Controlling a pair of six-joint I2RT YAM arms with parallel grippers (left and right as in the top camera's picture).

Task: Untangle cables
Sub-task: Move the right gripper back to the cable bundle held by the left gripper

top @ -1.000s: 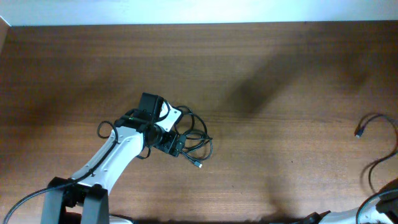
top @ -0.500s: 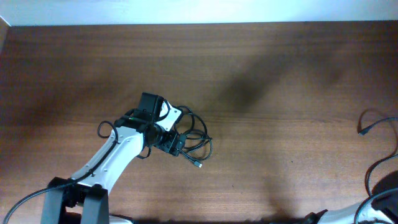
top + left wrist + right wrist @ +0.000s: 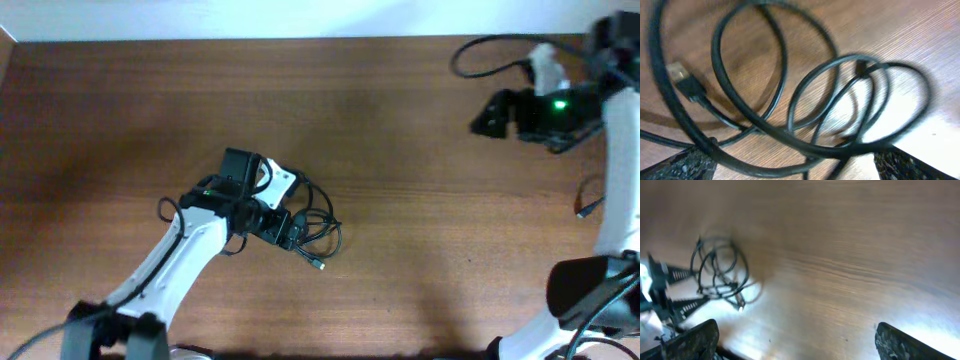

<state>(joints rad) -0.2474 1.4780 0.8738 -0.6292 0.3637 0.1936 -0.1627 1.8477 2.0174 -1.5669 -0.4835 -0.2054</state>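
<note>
- Left claw [image 3: 288,227]: spread wide and grasping nothing; in the left wrist view its fingertips [image 3: 687,162] sit low over the counter [image 3: 420,270], one at each side of the lowest loop
- Cables [image 3: 316,226]: one small knotted bundle lying on the counter left of centre, just beside the left claw and partly under it; thin black strands in overlapping loops
- Handling, as judged: light, limp and smooth-jacketed; a pull on any one loop is likely to drag the whole bundle across the wood rather than free a strand, so one hold should pin while the other draws
- Where to take hold: the plug [image 3: 681,76], a stiff free end lying apart from the crossings, offers the firmest purchase; failing that, the outermost loop
- Obstruction: chiefly the tangle itself, where several strands cross at one tight spot [image 3: 865,67]; a claw closing there risks pinching two cords at once
- Right claw [image 3: 488,116]: released and empty, at the far right and well apart from the bundle; its wrist view shows the cables [image 3: 720,272] only in the distance
- Thin dark cord [image 3: 592,198]: near the right edge, ending in a plug; whether it belongs to the task or to the arm cannot be told
</note>
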